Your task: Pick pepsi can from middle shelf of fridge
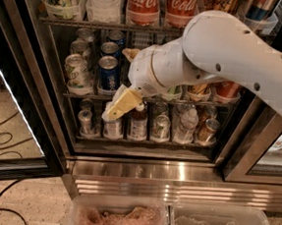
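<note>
The fridge point(141, 171) stands with its door swung wide. On its middle shelf point(81, 95), a dark blue pepsi can point(107, 72) stands at the front of its lane, with more blue cans lined up behind it. Whitish cans point(77, 73) with green print fill the lane to its left. My gripper point(117, 83) hangs just right of and in front of the pepsi can. It is open: one yellowish finger point(130, 52) is up near the can tops, the other point(121, 103) drops below the shelf edge. Neither finger touches the can. My white arm point(225, 53) covers the lanes further right.
Coca-Cola cans point(143, 3) stand on the rack above. Small bottles and cans point(162, 126) line the rack below. Orange-red cans point(227, 90) show under my arm. The glass door point(12, 123) hangs at left, with cables point(0, 141) on the floor. Clear bins point(170, 223) sit below.
</note>
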`<state>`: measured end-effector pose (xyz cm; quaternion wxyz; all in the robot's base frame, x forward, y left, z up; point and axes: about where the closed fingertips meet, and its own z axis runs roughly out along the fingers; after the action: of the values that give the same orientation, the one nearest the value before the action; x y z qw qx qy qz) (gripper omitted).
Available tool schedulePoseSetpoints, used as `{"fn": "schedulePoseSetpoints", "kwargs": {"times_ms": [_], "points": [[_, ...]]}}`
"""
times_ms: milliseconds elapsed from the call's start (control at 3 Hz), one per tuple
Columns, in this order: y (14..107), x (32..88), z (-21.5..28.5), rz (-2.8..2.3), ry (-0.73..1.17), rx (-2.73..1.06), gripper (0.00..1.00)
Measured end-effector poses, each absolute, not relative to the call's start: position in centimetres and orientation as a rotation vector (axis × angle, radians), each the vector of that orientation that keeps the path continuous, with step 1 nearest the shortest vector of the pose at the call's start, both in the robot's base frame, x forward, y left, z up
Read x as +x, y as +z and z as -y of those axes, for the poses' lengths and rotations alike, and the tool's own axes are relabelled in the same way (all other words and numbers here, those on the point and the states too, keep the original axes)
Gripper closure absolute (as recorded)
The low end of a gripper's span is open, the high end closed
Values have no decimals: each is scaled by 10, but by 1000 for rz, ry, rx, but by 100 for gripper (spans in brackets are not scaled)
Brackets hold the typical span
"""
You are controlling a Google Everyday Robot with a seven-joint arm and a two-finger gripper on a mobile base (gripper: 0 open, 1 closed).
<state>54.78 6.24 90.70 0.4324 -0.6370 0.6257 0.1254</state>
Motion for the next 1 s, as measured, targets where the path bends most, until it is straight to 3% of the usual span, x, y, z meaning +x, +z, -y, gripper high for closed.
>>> {"fn": "schedulePoseSetpoints", "kwargs": {"times_ms": [1000], "points": [[908, 565, -62, -1597, 289, -1541, 0]]}}
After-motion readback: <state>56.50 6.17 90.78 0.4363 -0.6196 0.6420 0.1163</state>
